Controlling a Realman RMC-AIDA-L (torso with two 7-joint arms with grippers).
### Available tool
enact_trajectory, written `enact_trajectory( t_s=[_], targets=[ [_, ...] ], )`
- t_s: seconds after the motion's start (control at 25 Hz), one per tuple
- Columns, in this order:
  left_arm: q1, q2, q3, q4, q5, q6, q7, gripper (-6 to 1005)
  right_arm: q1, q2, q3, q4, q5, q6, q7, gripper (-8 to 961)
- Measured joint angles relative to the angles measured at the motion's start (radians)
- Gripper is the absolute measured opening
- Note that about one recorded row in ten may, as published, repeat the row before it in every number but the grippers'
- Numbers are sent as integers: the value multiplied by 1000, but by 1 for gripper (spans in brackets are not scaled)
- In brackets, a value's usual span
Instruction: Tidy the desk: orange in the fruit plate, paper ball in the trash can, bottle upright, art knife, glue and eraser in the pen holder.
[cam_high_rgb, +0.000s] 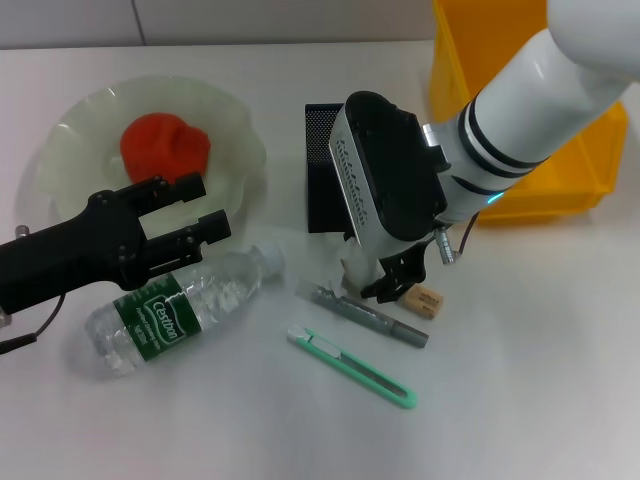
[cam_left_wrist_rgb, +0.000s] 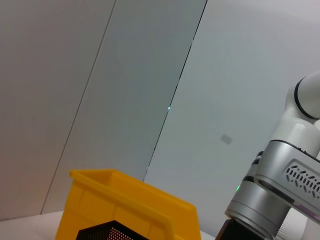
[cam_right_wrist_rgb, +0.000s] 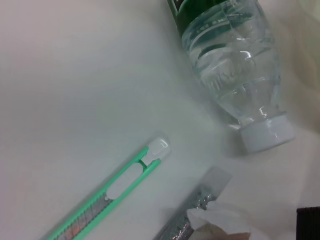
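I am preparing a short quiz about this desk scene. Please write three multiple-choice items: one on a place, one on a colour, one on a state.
1. Where is the orange?
A. in the fruit plate
B. in the yellow bin
C. beside the eraser

2. What colour is the art knife?
A. red
B. green
C. black

3. How is the bottle?
A. upright
B. lying on its side
C. held by the left end effector

Answers: 1 A, the orange sits inside the plate. 2 B, its body is green in the head and right wrist views. 3 B, it lies flat on the table, the left end effector open above it.
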Motion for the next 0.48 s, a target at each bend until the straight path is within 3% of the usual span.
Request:
enact_trajectory(
  t_s=[0.48],
  targets=[
    [1, 1, 0, 0, 0, -3, 0, 715, -9, 0, 12, -20, 0, -13, 22, 560]
  ],
)
